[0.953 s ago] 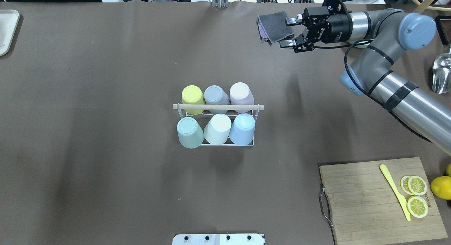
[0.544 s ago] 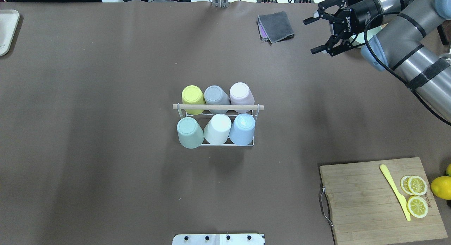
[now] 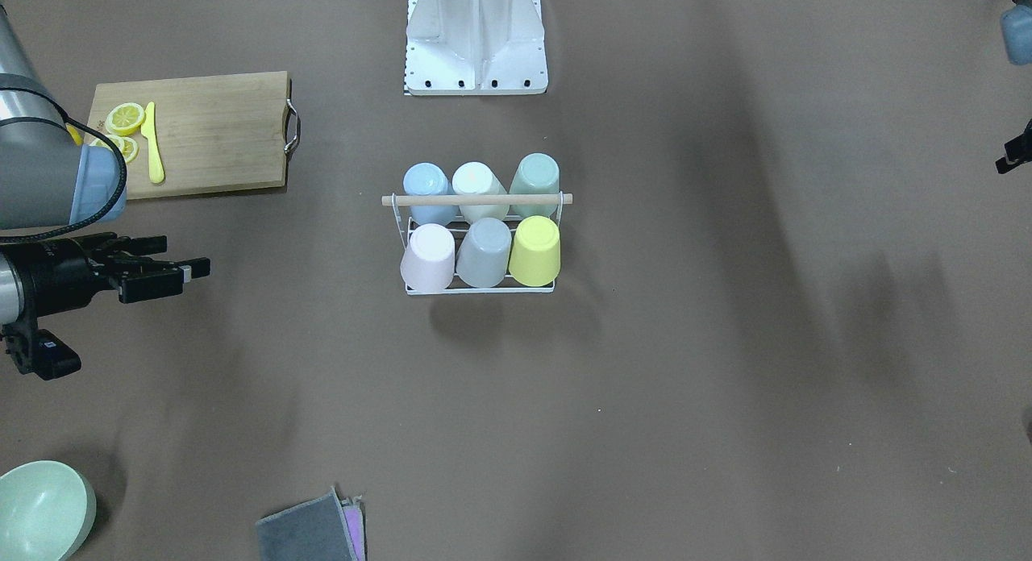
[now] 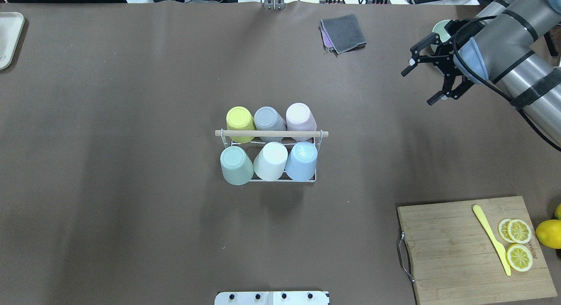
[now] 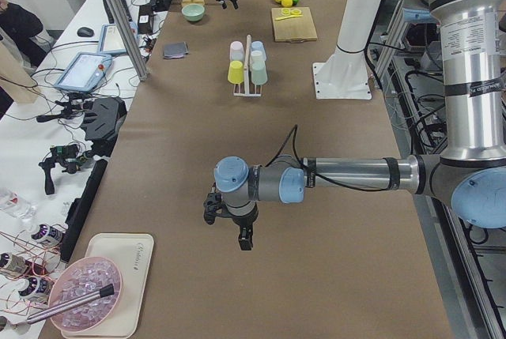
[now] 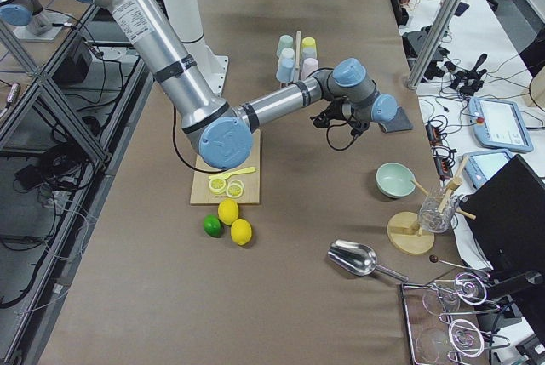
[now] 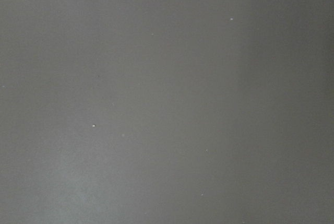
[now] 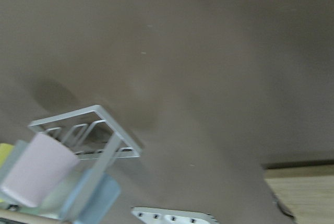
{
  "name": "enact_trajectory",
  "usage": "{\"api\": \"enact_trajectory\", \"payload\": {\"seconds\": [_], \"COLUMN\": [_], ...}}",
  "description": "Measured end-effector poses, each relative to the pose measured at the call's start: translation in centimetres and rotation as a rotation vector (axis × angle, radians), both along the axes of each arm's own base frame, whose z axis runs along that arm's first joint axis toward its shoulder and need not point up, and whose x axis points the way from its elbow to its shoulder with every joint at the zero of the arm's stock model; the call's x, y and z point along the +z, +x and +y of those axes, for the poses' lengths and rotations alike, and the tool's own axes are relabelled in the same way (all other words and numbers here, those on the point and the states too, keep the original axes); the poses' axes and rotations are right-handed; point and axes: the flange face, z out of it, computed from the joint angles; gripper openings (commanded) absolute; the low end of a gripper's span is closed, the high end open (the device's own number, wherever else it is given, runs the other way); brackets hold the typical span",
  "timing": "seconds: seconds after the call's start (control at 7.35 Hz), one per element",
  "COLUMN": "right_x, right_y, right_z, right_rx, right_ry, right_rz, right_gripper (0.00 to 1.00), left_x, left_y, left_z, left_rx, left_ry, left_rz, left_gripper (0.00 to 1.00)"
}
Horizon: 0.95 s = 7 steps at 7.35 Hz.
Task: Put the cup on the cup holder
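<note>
Apparently all six cups (image 4: 271, 160) already sit upside down on the cup holder (image 4: 271, 133) at the middle of the table. The right gripper (image 4: 418, 86) is spread apart and empty, well away from it. The left gripper (image 5: 228, 227) is empty too; whether it is open or closed I cannot tell. The cups look light, stiff and smooth, so holding across the side wall seems best.

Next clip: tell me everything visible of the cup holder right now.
The cup holder is a small white wire rack standing upright mid-table, a light wooden rod across its top. Inverted cups fill all six places: yellow cup, grey cup, pink cup in the row farther from the robot; green cup, white cup, blue cup nearer. The open right gripper is well away from it.
</note>
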Motion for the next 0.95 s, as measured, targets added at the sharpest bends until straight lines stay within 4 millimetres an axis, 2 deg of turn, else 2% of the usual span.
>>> {"api": "enact_trajectory", "payload": {"seconds": [0.27,0.41,0.68,0.95], "right_x": [3.3,5.1,7.8,9.3], "right_y": [1.9,2.9,5.0,8.1], "right_z": [1.5,3.0,6.9,9.2], "right_rx": [-0.2,-0.242,-0.25,-0.206], "right_ry": [0.241,0.343,0.487,0.594], "right_rz": [0.145,0.169,0.163,0.149], "right_gripper": [0.98,0.98,0.98,0.95], "left_x": [0.2,0.0,0.0,-0.1], "left_y": [0.1,0.1,0.1,0.1], "left_z": [-0.2,-0.3,-0.4,-0.3], "left_rx": [-0.002,-0.003,-0.003,-0.004], "left_ry": [0.013,0.021,0.027,0.036], "left_rz": [0.004,0.007,0.008,0.01], "left_gripper": [0.97,0.97,0.97,0.97]}}
